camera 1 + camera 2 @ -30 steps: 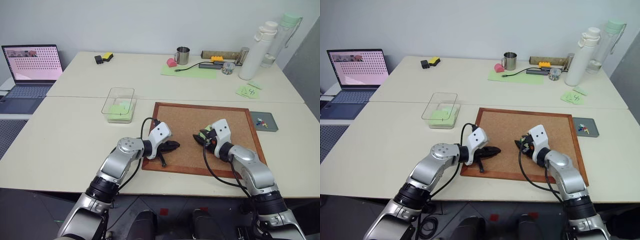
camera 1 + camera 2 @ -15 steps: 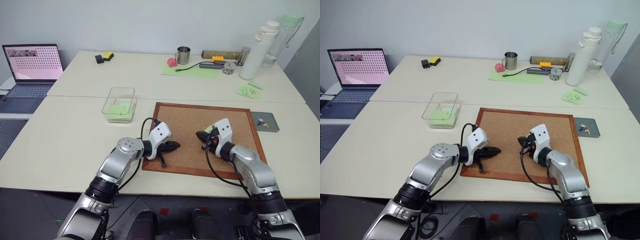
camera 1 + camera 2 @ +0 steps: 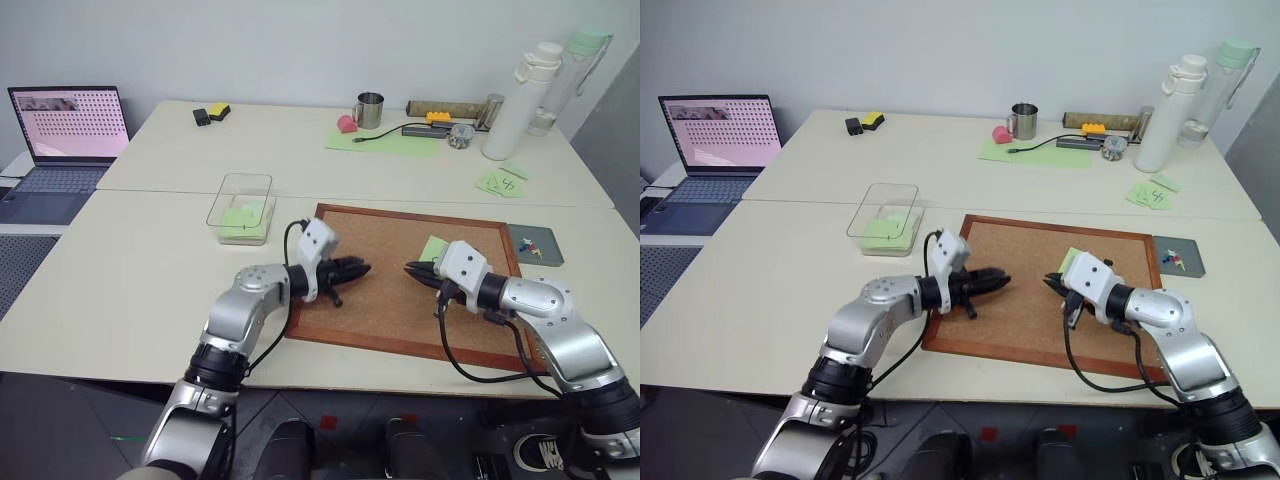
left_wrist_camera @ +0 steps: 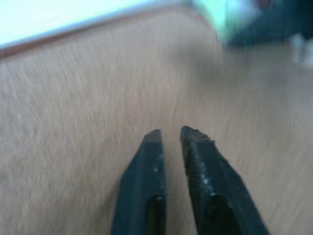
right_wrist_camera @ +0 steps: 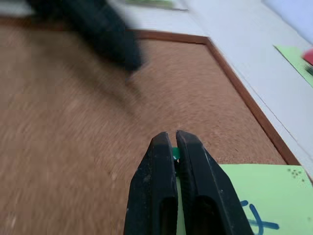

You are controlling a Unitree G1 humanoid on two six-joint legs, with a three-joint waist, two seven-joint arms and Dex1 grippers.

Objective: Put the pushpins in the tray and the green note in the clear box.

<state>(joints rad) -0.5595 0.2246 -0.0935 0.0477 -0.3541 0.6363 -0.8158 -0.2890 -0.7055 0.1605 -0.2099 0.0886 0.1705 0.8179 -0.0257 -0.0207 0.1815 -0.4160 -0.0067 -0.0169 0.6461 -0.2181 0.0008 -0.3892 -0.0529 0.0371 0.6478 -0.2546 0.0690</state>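
Observation:
The green note (image 3: 434, 247) with a dark squiggle is held up off the corkboard (image 3: 380, 235), seen under my right fingers in the right wrist view (image 5: 259, 196). My right gripper (image 3: 411, 268) hovers above the board, shut on the note. Facing it, my left gripper (image 3: 357, 268) hangs over the board's left half, its fingers (image 4: 149, 161) a narrow gap apart with nothing between. The dark grey tray (image 3: 546, 256) right of the board holds a few pushpins (image 3: 529, 244). The clear box (image 3: 240, 179) left of the board has pale green paper inside.
A laptop (image 3: 66, 125) stands at the far left. At the back are a metal mug (image 3: 367, 110), a large pale green sheet (image 3: 385, 142), two bottles (image 3: 512, 100) and loose green notes (image 3: 500, 182). A black and yellow object (image 3: 208, 115) sits back left.
My right gripper shut at the note, then lifted and drew back to the right, taking the note with it. My left gripper rose off the board and parted its fingers slightly.

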